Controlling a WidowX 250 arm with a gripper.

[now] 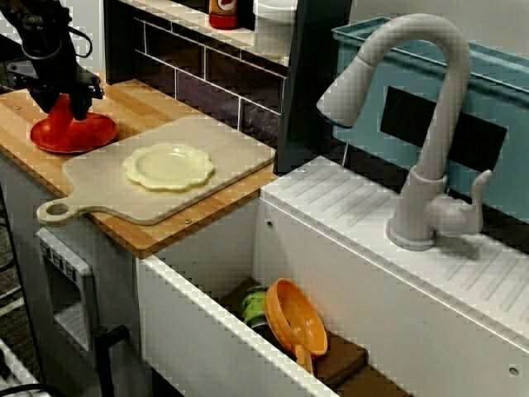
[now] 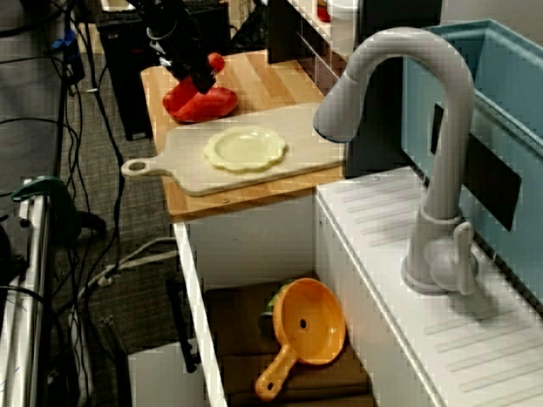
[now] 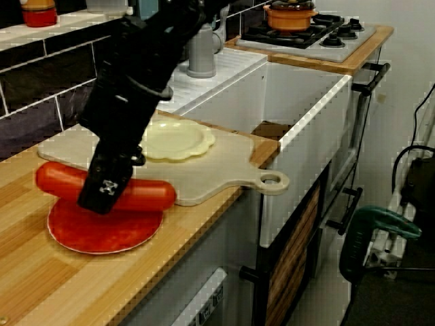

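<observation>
Claw point(image 1: 62, 106) stands closed about a red sausage point(image 3: 146, 193), one finger on each side, with only the sausage's width between them. I judge the grip from the view over the counter. In the low view from the counter end the claw's black body covers the contact itself.

The sausage sits over a red plate point(image 3: 102, 234) on the wooden counter point(image 3: 41, 285), just beside the cutting board point(image 1: 223, 153). A pale yellow scalloped plate point(image 1: 169, 165) rests on that board, apart from the claw.

Differences between views:
- The low view shows the sausage full length, both ends projecting past the claw. It alone shows an orange pot point(image 3: 291, 15) on the stove beyond the sink.
- The high view along the sink shows one sausage end rising past the claw. It gives the orange strainer point(image 2: 310, 322) in the sink basin whole, handle included.
- The view over the counter shows a green can point(image 1: 254, 306) touching that strainer, and the grey faucet point(image 1: 430, 124).
</observation>
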